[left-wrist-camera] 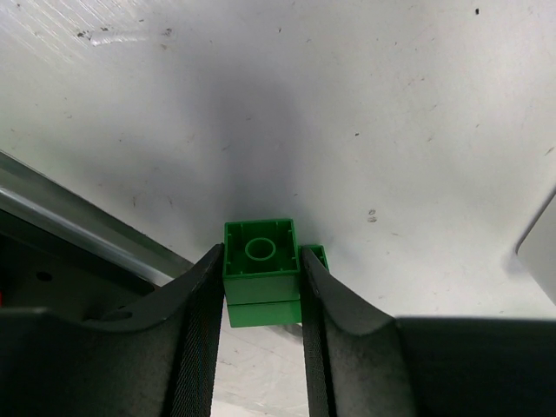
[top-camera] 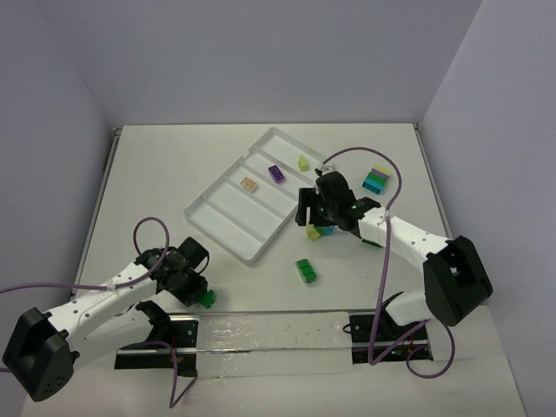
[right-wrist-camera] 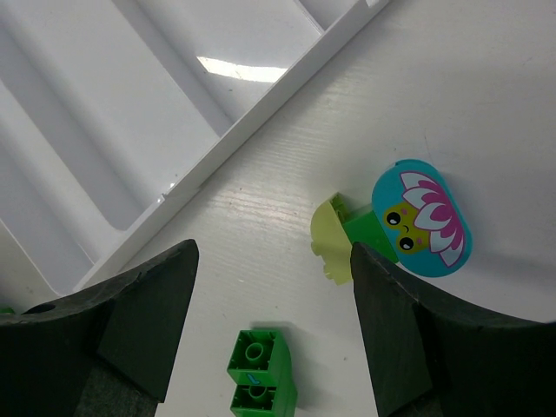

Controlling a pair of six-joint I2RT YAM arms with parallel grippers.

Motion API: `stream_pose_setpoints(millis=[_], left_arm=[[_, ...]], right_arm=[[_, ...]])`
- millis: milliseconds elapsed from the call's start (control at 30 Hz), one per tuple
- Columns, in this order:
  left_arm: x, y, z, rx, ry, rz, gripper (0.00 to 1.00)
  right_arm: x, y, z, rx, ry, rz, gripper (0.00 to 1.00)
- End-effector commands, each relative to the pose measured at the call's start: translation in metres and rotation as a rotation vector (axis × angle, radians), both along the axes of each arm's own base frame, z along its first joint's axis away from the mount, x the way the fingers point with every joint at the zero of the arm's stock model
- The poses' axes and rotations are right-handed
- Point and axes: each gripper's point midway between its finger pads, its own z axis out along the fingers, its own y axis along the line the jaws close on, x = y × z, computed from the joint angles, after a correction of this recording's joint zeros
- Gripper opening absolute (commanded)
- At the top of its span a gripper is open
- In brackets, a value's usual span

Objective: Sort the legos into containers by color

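My left gripper (top-camera: 202, 296) is at the table's near edge, shut on a green lego (left-wrist-camera: 260, 269) made of two stacked pieces; the same lego (top-camera: 208, 298) peeks out beside the fingers in the top view. My right gripper (right-wrist-camera: 271, 261) hangs open above the table, just right of the white tray (top-camera: 228, 214). A green lego (right-wrist-camera: 261, 382) lies below its jaws. Next to its right finger is a clump of a yellow-green piece (right-wrist-camera: 330, 248), green, and a teal piece with a flower picture (right-wrist-camera: 422, 217). The tray's containers hold a peach (top-camera: 250, 184), a purple (top-camera: 277, 174) and a yellow-green lego (top-camera: 303, 162).
A multi-colour stack of legos (top-camera: 376, 180) stands at the right of the table. The green lego (top-camera: 305, 270) lies between the tray and the arm bases. The tray's rim (right-wrist-camera: 243, 130) crosses the right wrist view diagonally. A metal rail (left-wrist-camera: 78, 221) runs left of the left gripper.
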Motion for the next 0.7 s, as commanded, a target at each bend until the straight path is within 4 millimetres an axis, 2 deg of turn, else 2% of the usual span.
stream_pose_setpoints(millis=[0,67,100,167,300,433,467,500,567,667], left_arm=[[0.008,-0.005,0.007,-0.020,-0.041,-0.014,0.17],[0.015,-0.009,0.016,-0.032,-0.074,-0.033,0.04],[0.021,-0.014,0.023,-0.047,-0.104,-0.051,0.01],[0.043,-0.029,0.050,-0.100,-0.216,-0.107,0.00],[0.097,-0.060,0.128,-0.168,-0.510,-0.232,0.00],[0.146,-0.074,0.182,-0.120,-0.660,-0.250,0.00],[0.156,-0.079,0.208,-0.120,-0.711,-0.269,0.00],[0.161,-0.079,0.204,-0.104,-0.698,-0.268,0.00],[0.185,-0.087,0.233,-0.097,-0.763,-0.306,0.00],[0.206,-0.097,0.238,-0.130,-0.779,-0.363,0.00]], right_arm=[[0.012,0.013,0.026,0.028,-0.061,0.021,0.78],[0.012,0.015,0.031,0.032,-0.065,0.030,0.78],[0.012,0.016,0.035,0.036,-0.070,0.035,0.78],[0.012,0.022,0.047,0.061,-0.085,0.060,0.78],[0.010,0.033,0.069,0.125,-0.110,0.100,0.78],[0.003,0.048,0.093,0.226,-0.126,0.152,0.78],[-0.002,0.058,0.102,0.280,-0.136,0.192,0.78],[-0.002,0.060,0.103,0.287,-0.138,0.197,0.78],[-0.016,0.079,0.131,0.400,-0.198,0.303,0.78],[-0.026,0.090,0.152,0.467,-0.250,0.373,0.79]])
